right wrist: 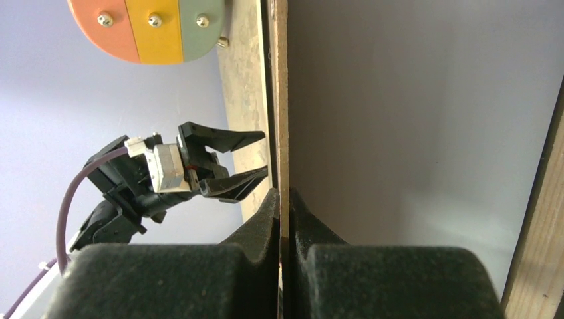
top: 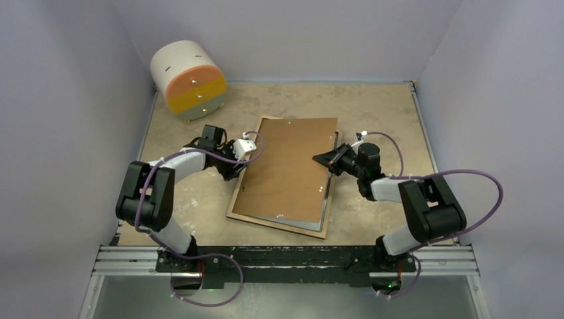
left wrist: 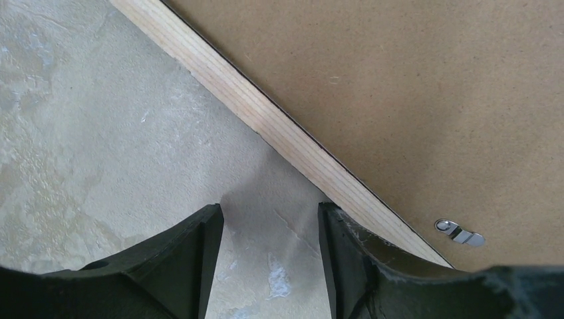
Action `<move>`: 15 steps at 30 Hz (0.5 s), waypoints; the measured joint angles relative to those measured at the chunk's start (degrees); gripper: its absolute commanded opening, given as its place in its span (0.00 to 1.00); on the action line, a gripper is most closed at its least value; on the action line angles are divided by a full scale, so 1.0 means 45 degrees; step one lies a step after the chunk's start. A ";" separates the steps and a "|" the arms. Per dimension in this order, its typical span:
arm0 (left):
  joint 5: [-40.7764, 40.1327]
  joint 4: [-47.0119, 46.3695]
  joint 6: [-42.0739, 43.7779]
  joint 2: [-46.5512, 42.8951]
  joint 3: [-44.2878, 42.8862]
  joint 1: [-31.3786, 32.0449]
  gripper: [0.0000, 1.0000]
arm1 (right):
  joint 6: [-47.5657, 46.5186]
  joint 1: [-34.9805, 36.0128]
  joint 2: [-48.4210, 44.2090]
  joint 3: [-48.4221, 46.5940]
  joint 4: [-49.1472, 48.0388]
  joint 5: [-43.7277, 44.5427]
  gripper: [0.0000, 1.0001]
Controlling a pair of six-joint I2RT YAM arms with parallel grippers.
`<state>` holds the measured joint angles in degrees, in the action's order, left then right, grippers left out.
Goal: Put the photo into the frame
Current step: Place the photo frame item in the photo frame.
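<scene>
Locate the large rectangular picture frame [top: 278,227] with the light-wood back rim at the centre of the top view. It lies flat and slightly skewed on the mottled beige tabletop [top: 386,119]. A plain brown hardboard backing panel [top: 286,166] covers it, and the panel's right edge stands raised off the rim. Under that raised edge you see a smooth grey surface; you cannot tell whether it is the photo.

The right gripper [right wrist: 284,199], right of centre in the top view, has its fingers clamped on the panel's thin edge. The left gripper [left wrist: 269,216], at the frame's left edge, has its fingers apart with only tabletop between them; one finger overlaps the wood rim.

A small metal turn clip [left wrist: 459,232] sits on the panel at the lower right of the left wrist view. A white cylindrical drawer unit [top: 189,80] with an orange, yellow and green front stands at the upper left of the top view.
</scene>
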<state>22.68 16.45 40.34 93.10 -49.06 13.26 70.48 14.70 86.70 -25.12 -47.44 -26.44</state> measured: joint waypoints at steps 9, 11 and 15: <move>-0.0029 0.0593 0.0403 -0.0165 -0.0019 -0.0015 0.56 | -0.0772 0.0175 0.0884 -0.1423 0.0602 0.0000 0.00; -0.0058 0.0685 0.0437 -0.0189 -0.0019 -0.0015 0.56 | -0.1093 0.0219 0.0937 -0.1821 0.1054 0.0005 0.03; -0.0121 0.0855 0.0461 -0.0194 -0.0078 -0.0015 0.56 | -0.1889 0.0335 0.0792 -0.2409 0.2312 0.0267 0.21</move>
<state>22.13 20.29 42.41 92.23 -49.41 13.19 61.98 16.21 90.26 -35.97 -37.04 -25.23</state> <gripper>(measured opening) 0.564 0.092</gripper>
